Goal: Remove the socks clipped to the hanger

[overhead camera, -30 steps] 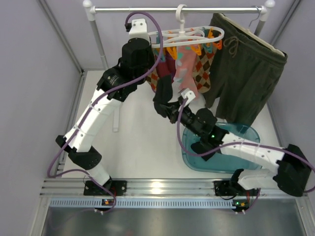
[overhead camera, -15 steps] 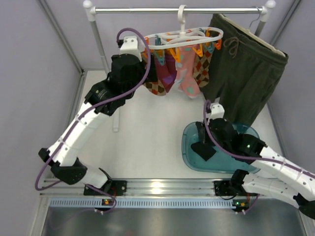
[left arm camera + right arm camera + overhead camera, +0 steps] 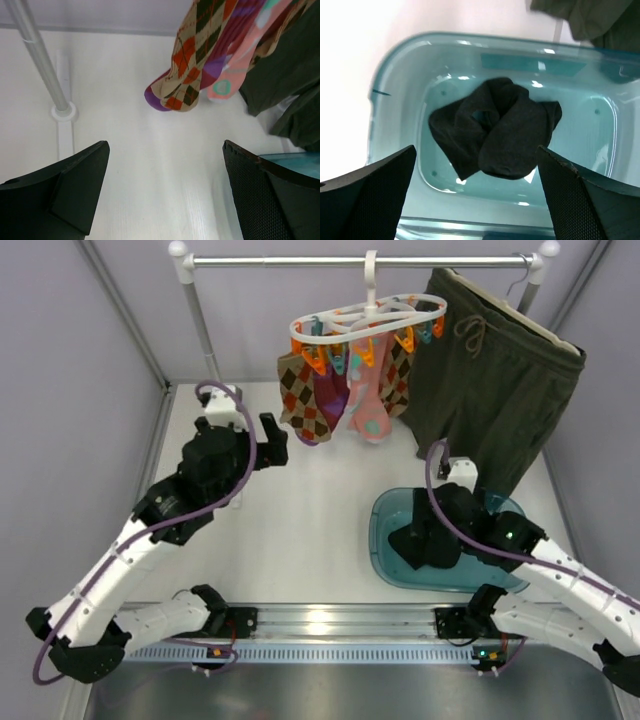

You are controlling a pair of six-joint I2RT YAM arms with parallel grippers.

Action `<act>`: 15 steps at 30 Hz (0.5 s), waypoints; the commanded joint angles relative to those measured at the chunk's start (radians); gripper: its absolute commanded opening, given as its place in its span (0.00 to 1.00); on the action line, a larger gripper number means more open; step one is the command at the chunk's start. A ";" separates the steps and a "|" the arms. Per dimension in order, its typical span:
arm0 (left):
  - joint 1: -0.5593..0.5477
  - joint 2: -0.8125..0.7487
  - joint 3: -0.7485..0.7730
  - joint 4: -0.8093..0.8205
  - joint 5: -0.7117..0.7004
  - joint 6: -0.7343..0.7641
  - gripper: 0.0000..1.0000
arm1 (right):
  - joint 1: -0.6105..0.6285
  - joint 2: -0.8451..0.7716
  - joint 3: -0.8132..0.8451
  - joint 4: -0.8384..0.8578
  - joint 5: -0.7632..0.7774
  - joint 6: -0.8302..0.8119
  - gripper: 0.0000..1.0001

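The white hanger (image 3: 368, 316) hangs by its hook from the rail, with orange and teal clips. Clipped socks dangle below it: a brown-orange argyle one (image 3: 303, 400) (image 3: 187, 75), a magenta one (image 3: 332, 405), a pink one (image 3: 368, 412) (image 3: 235, 75), and another argyle one (image 3: 400, 380). My left gripper (image 3: 238, 430) (image 3: 165, 150) is open and empty, low and to the left of the socks, apart from them. Over the teal bin (image 3: 385, 540) my right gripper (image 3: 432, 540) (image 3: 476, 152) is open. Black socks (image 3: 495, 132) lie bunched on the bin's floor beneath it.
Dark olive shorts (image 3: 495, 390) hang at the right end of the metal rail (image 3: 280, 259), just behind the bin. The rail's left upright (image 3: 40, 65) stands on the white table (image 3: 300, 530) beside my left gripper. Grey walls close in both sides.
The right gripper carried a black sock from under the hanger to the bin and opened, leaving it inside. The left gripper opened and dropped away from the hanger to the lower left.
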 commanded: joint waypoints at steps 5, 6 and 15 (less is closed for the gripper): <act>0.070 0.103 -0.183 0.424 0.232 0.119 0.99 | -0.008 -0.155 0.055 0.291 -0.361 -0.230 1.00; 0.081 0.117 -0.199 0.531 0.282 0.136 0.99 | -0.008 -0.175 0.034 0.356 -0.417 -0.267 0.99; 0.251 0.256 -0.231 0.849 0.395 0.232 0.98 | -0.008 -0.221 0.006 0.484 -0.635 -0.362 0.99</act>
